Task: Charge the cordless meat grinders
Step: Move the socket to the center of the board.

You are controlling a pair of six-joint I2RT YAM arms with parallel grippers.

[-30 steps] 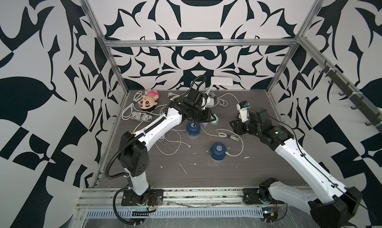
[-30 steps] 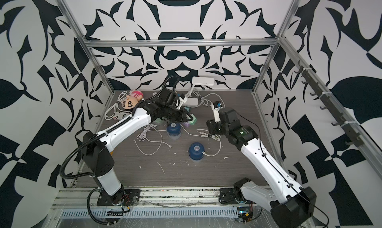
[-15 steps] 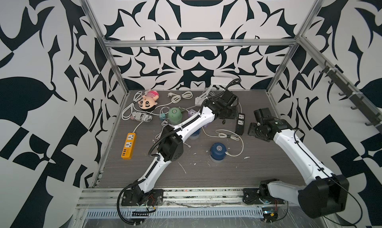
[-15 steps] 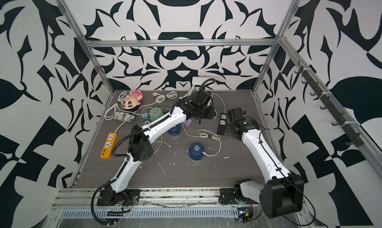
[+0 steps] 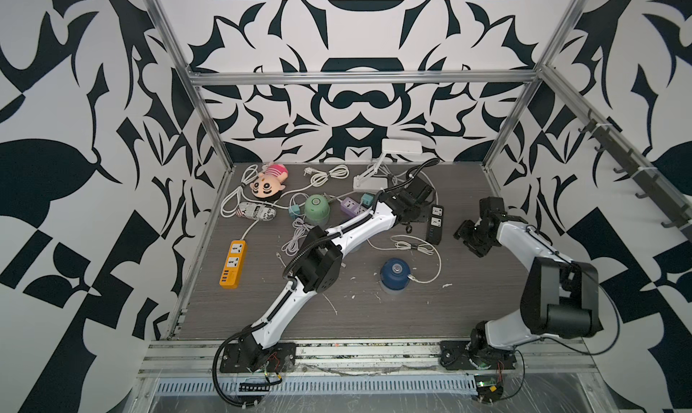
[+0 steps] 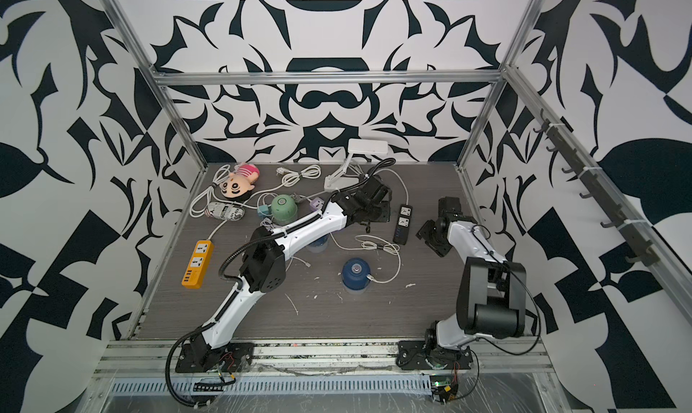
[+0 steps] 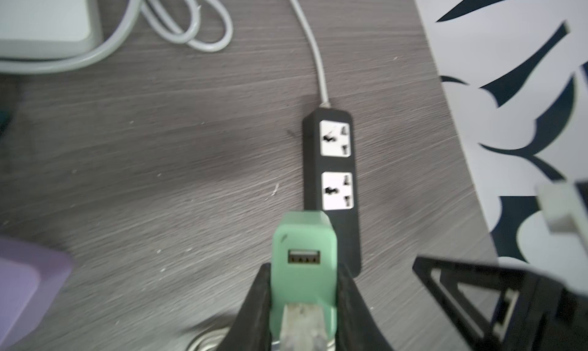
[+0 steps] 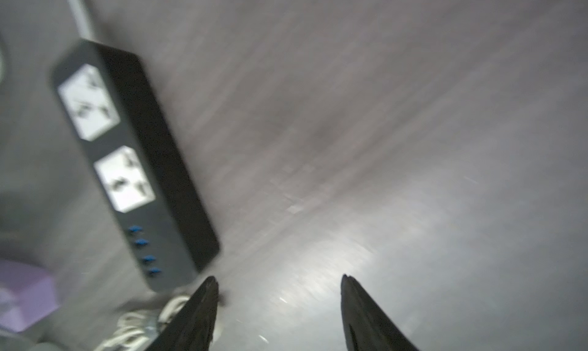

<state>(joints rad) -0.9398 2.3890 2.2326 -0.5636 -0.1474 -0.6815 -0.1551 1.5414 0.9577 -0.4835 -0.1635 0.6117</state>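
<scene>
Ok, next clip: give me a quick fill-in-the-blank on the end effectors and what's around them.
The left end effector is shut on a ____ plug adapter.
The right end effector is open and holds ____.
The black power strip shows ____ white sockets.
The mint green grinder stands ____, button on top.
Missing words: green; nothing; two; upright.

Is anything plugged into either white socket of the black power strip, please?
No: both sockets of the black power strip show empty in the left wrist view, and the left pincer holds the green plug adapter.
</scene>
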